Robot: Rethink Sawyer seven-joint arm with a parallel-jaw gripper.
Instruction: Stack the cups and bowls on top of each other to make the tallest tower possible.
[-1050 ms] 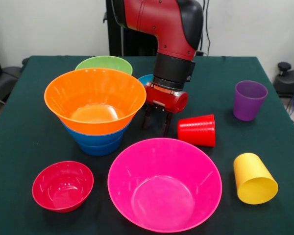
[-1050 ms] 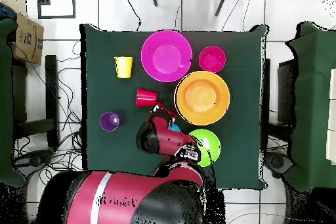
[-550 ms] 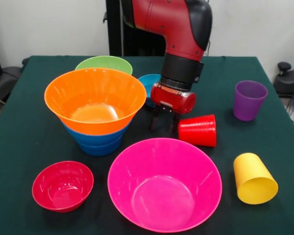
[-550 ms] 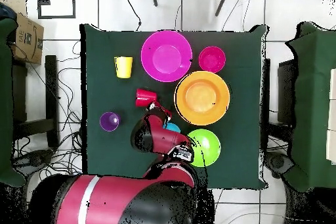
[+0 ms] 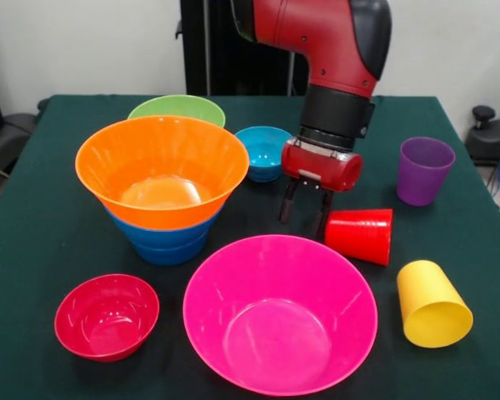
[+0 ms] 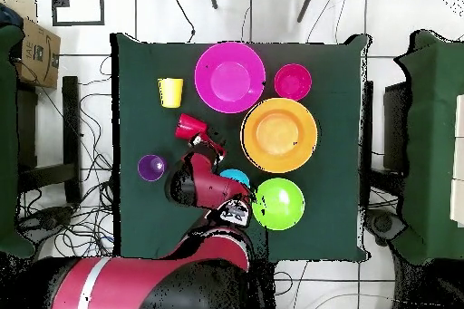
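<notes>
The tower is a wide orange bowl [image 5: 161, 167] [image 6: 280, 135] nested on blue bowls [image 5: 168, 242] at the left of the front view. A big pink bowl [image 5: 279, 312] [image 6: 230, 76] sits near the front edge, and a small red bowl [image 5: 107, 315] [image 6: 293, 82] lies to its left. Behind the tower are a green bowl [image 5: 177, 108] [image 6: 279, 203] and a light-blue bowl [image 5: 263, 150] [image 6: 235, 178]. The red cup [image 5: 360, 236] [image 6: 190, 127] lies on its side. My gripper [image 5: 304, 217] [image 6: 207, 147] hangs open just left of it, one finger against the cup, holding nothing.
A purple cup [image 5: 423, 169] [image 6: 151, 168] stands upright at the right. A yellow cup [image 5: 432, 304] [image 6: 170, 92] lies on its side near the front right corner. The green cloth table [image 5: 50, 242] has black stands on both sides in the overhead view.
My gripper has moved toward the right of the front view, and the red cup has slid right ahead of it. The light-blue bowl now shows fully.
</notes>
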